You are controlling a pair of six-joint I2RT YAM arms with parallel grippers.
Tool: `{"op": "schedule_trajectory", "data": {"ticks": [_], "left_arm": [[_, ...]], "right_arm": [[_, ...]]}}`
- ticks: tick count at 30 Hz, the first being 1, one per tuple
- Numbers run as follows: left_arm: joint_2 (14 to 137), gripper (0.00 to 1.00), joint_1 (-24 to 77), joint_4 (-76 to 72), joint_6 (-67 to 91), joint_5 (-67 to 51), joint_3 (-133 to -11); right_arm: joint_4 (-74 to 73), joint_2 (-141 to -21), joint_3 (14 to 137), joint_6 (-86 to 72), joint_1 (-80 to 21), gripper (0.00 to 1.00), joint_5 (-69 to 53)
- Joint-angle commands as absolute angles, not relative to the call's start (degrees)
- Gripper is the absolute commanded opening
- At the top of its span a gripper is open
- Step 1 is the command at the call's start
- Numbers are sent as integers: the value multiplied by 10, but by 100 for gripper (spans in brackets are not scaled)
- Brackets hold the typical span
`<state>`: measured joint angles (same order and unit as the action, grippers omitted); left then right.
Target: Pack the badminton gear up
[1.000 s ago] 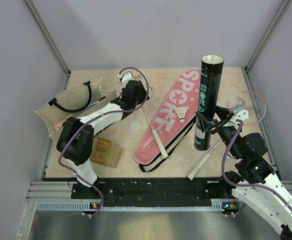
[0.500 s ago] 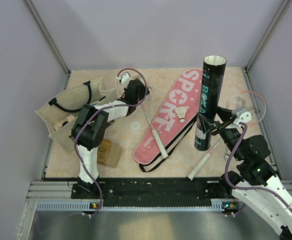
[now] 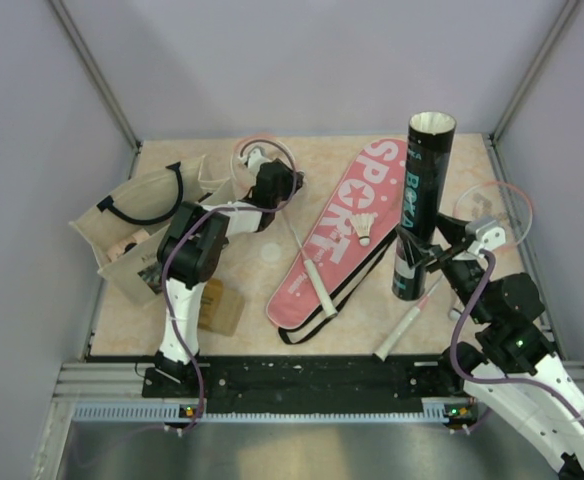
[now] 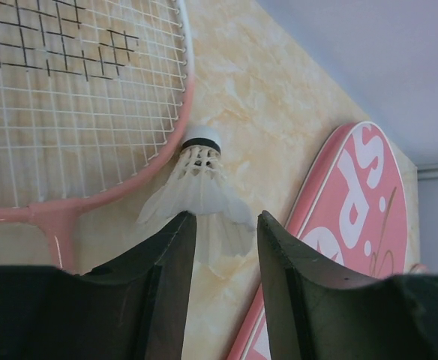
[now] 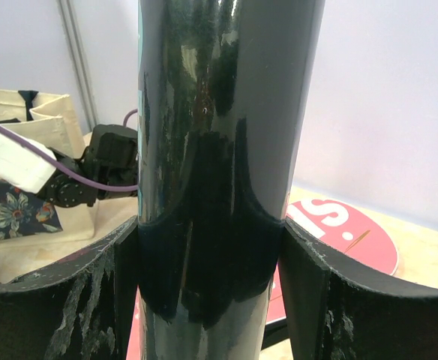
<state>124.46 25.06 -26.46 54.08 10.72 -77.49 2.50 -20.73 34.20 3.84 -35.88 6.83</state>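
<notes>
My left gripper (image 3: 275, 190) (image 4: 226, 221) is open and low over the table at the back. Its fingertips stand on either side of the feather skirt of a white shuttlecock (image 4: 201, 184), which lies against the pink rim of a racket (image 4: 76, 112). That racket's white shaft (image 3: 302, 245) runs over the pink "SPORT" cover (image 3: 337, 225) (image 4: 354, 195). Another shuttlecock (image 3: 365, 228) lies on the cover. My right gripper (image 3: 419, 252) (image 5: 208, 225) is shut on the black tube (image 3: 422, 190) (image 5: 219, 112) and holds it upright. The second racket (image 3: 412, 318) lies beside it.
A beige tote bag (image 3: 137, 225) (image 5: 50, 124) with black handles lies open at the left. A small brown cardboard box (image 3: 212, 305) sits in front of it. The second racket's head (image 3: 517, 205) lies close to the right wall.
The left arm has folded up, its elbow swinging right and toward the back, while its gripper stayed by the racket head. The right gripper has shifted the tube slightly right.
</notes>
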Motion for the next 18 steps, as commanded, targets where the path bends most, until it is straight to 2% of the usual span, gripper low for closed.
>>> {"op": "schedule_trajectory", "data": {"ticks": [1, 5, 10, 18], "left_arm": [[1251, 40, 250, -323, 549, 102, -794], [1251, 20, 251, -351, 549, 93, -785], [1238, 0, 251, -357, 533, 70, -781], [1146, 0, 252, -387, 495, 30, -700]], "right_arm": [[62, -204, 350, 48, -362, 41, 73], [54, -205, 352, 52, -362, 41, 76], [44, -205, 356, 44, -361, 41, 71], [5, -210, 355, 42, -361, 41, 62]]}}
